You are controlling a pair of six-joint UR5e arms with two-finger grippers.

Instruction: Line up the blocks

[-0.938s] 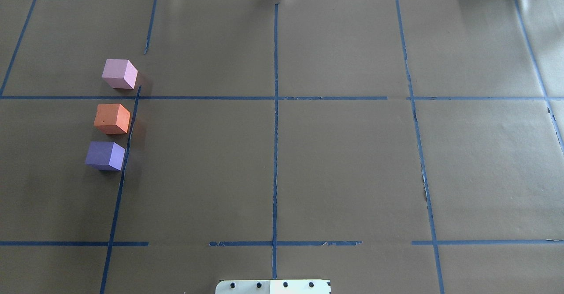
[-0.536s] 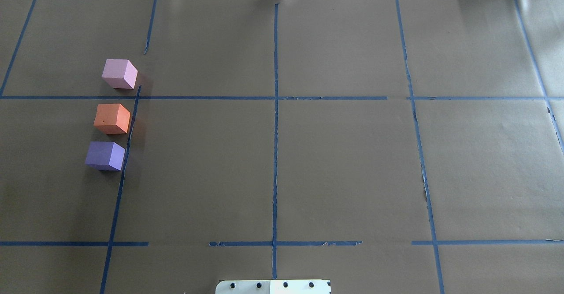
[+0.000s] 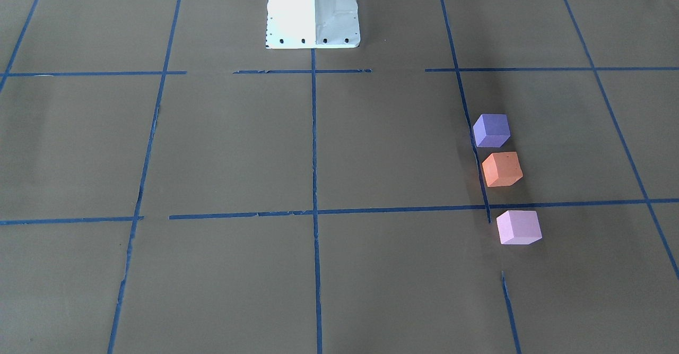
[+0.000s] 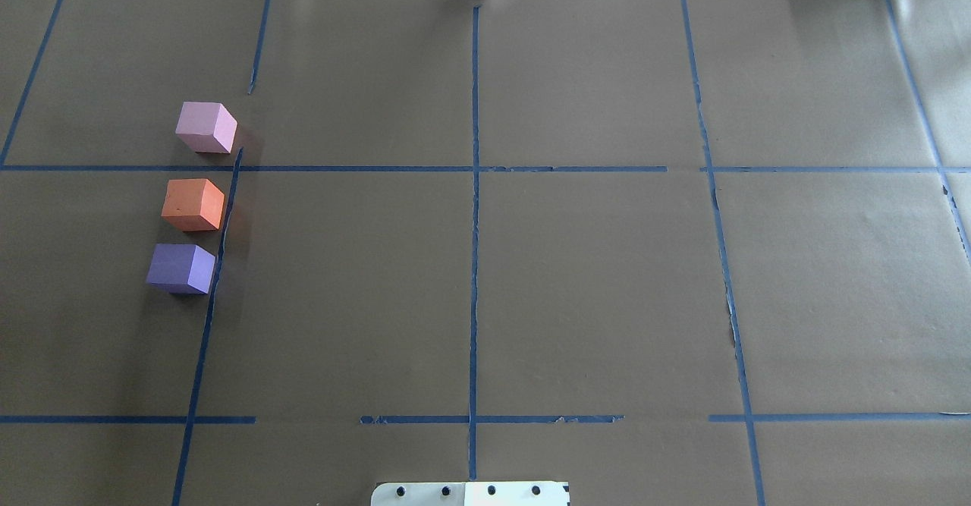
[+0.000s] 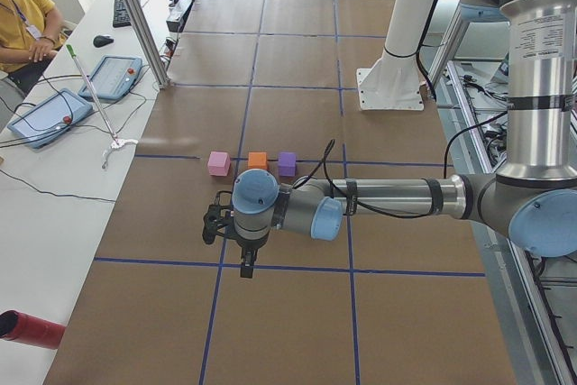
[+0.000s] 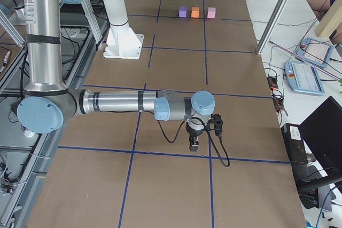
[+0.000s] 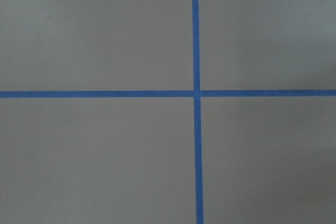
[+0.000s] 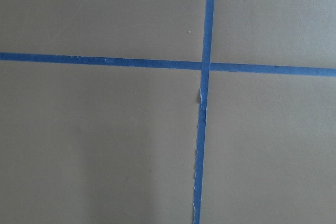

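Three cubes stand in a line on the brown paper at the table's left: pale pink block (image 4: pixel 205 127) farthest from the base, orange block (image 4: pixel 193 204) in the middle, violet-purple block (image 4: pixel 181 268) nearest. In the front-facing view they are the purple (image 3: pixel 492 130), orange (image 3: pixel 502 169) and pink (image 3: pixel 518 227) blocks. My left gripper (image 5: pixel 245 263) shows only in the exterior left view, hanging over the table's left end, apart from the blocks. My right gripper (image 6: pixel 193 143) shows in the exterior right view and, small, at the top of the exterior left view, over the far right end. I cannot tell whether either is open or shut.
The white robot pedestal (image 3: pixel 313 11) stands at the table's near-middle edge. Blue tape lines (image 4: pixel 474 225) grid the paper. A red cylinder (image 5: pixel 27 329) lies at the left end. An operator (image 5: pixel 22 24) and tablets (image 5: pixel 110 77) are beside the table.
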